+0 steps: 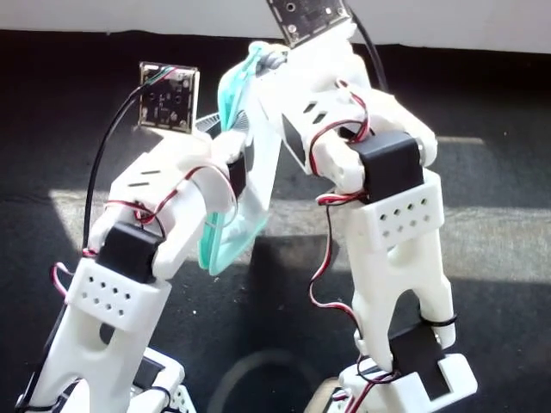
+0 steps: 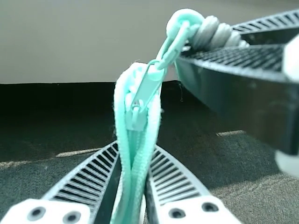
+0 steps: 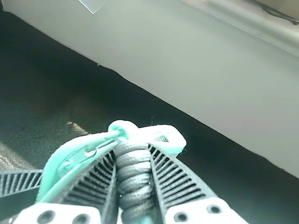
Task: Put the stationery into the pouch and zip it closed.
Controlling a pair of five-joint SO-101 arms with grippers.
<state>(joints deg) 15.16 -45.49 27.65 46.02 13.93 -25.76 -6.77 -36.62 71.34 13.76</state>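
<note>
- The pouch, mint green, hangs in the air between the two arms. It is lifted off the dark worktop at about mid-width, nearer the far edge than the near one.
- It stands on end, with its zipped edge running up and down.
- The left end effector grips the pouch partway up. In the left wrist view the left end effector has its two ribbed fingers pressed together on the zipped edge of the pouch, one on each face.
- The zipper slider sits just above those fingers, close to the pouch's upper end.
- Its pull tab slants up and away to a grey cord tied to its loop.
- The right end effector is at the top of the pouch. Seen from the left wrist, the right end effector is pinching that cord.
- In the right wrist view the right end effector is clamped on the twisted grey cord. The mint loop and a corner of the pouch lie just past the fingertips.
- A pale wall rises behind the worktop's far edge.
</note>
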